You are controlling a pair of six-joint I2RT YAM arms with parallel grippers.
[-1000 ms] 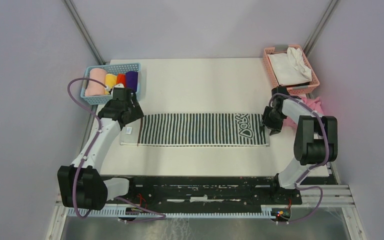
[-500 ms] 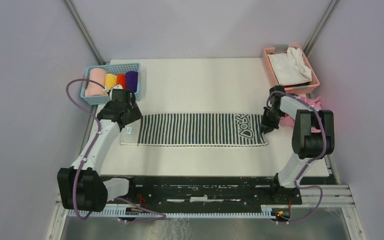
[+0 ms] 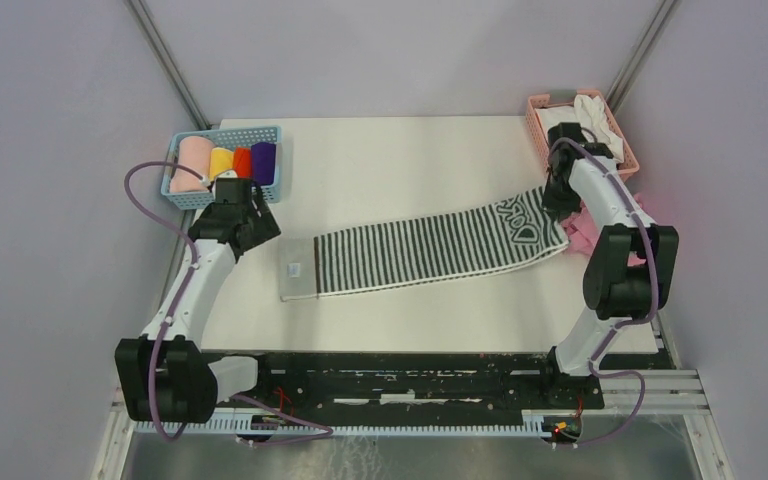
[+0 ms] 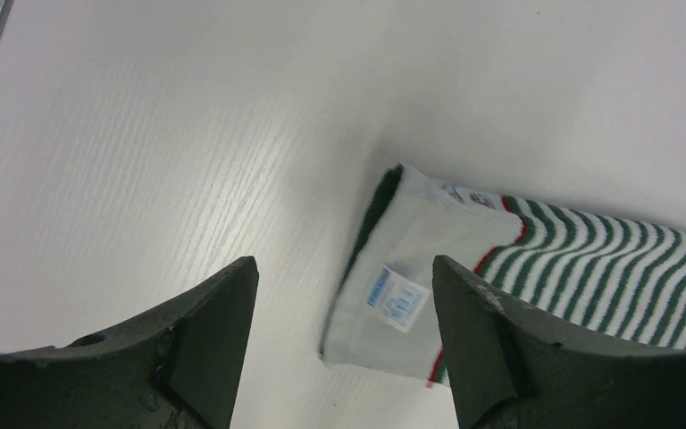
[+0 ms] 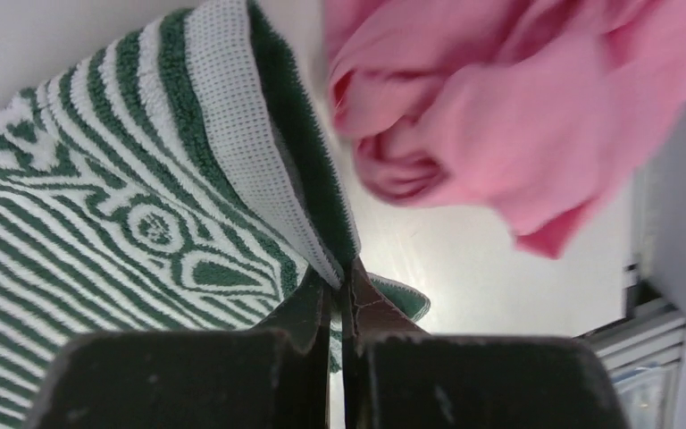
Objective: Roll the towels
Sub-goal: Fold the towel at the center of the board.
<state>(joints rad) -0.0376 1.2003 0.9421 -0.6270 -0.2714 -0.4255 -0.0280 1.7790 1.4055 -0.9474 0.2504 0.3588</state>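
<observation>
The dark-green-and-white striped terry towel (image 3: 420, 255) lies slanted across the middle of the white table (image 3: 410, 160), with bare table above and below it. Its lettered end stops short of the right edge, just beside a crumpled pink cloth (image 3: 582, 238). The right gripper (image 5: 339, 295) is clenched on this end's hem. The left gripper (image 4: 344, 268) hangs released, left of the label end. Half a second ago the towel lay straight, with its left end at the left gripper.

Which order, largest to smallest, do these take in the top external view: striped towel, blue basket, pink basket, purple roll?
1. Striped towel, largest.
2. Blue basket and pink basket look about alike; the right arm hides part of the pink one, so no ranking.
3. Purple roll, smallest.
</observation>
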